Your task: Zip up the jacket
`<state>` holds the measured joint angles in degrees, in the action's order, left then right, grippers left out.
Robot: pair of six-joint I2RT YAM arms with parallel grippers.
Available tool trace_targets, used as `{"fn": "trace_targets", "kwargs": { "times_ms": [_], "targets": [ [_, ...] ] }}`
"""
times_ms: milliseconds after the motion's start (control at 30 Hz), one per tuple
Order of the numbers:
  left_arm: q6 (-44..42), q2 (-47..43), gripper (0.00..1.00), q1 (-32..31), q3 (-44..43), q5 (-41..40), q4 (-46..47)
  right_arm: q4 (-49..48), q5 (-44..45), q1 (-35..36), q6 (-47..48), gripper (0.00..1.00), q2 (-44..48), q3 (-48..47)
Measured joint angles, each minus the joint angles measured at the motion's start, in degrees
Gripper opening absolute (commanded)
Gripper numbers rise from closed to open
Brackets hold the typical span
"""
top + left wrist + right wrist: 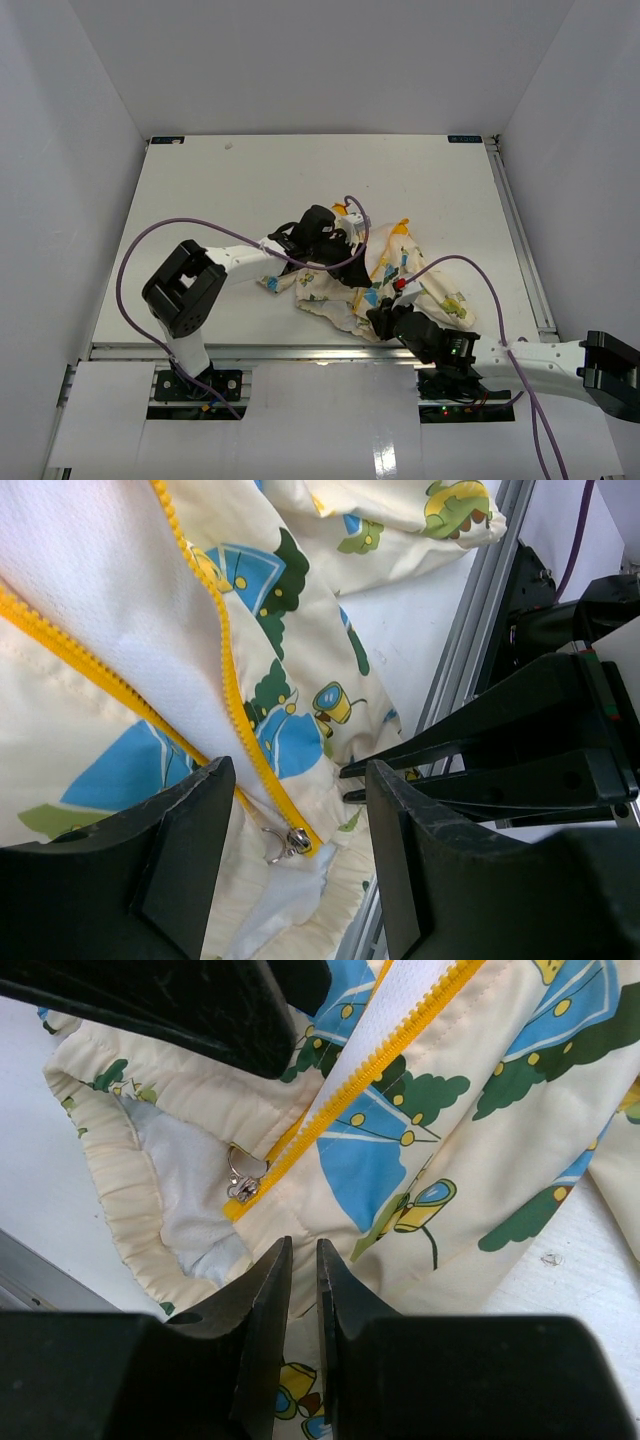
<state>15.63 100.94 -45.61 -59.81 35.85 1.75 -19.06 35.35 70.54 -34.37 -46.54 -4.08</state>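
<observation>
Table (200, 200): jacket (445, 300) crumpled at 5 o'clock from centre, middle hidden under both arms. Left gripper (298, 790) jaws wide open, zipper slider (240, 1182) seen between them. Right gripper (303, 1250) jaws nearly together; pinching cloth or not, cannot tell.

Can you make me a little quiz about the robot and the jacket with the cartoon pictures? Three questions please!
1. True or false: the jacket is zipped all the way up.
2. What colour are the zipper teeth? A) red B) yellow C) black
3. Fill in the gap: the ___ gripper has its fingers spread wide apart.

Key
1. False. The zipper slider sits at the bottom end, and the two rows of teeth are apart above it.
2. B.
3. Left. The left gripper is wide open, while the right gripper is almost shut.
</observation>
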Motion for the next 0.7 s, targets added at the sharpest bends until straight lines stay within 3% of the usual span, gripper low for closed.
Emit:
{"fn": "trace_targets", "kwargs": {
  "times_ms": [400, 700],
  "targets": [
    [-0.60, 8.30, 0.63, -0.42, -3.18, 0.25, -0.85, 1.28, 0.04, 0.01, 0.26, 0.22, 2.24, 0.41],
    [-0.61, 11.54, 0.55, -1.18, -5.93, 1.97, -0.97, 2.45, 0.09, 0.04, 0.26, 0.23, 3.45, 0.49]
  ]
}}
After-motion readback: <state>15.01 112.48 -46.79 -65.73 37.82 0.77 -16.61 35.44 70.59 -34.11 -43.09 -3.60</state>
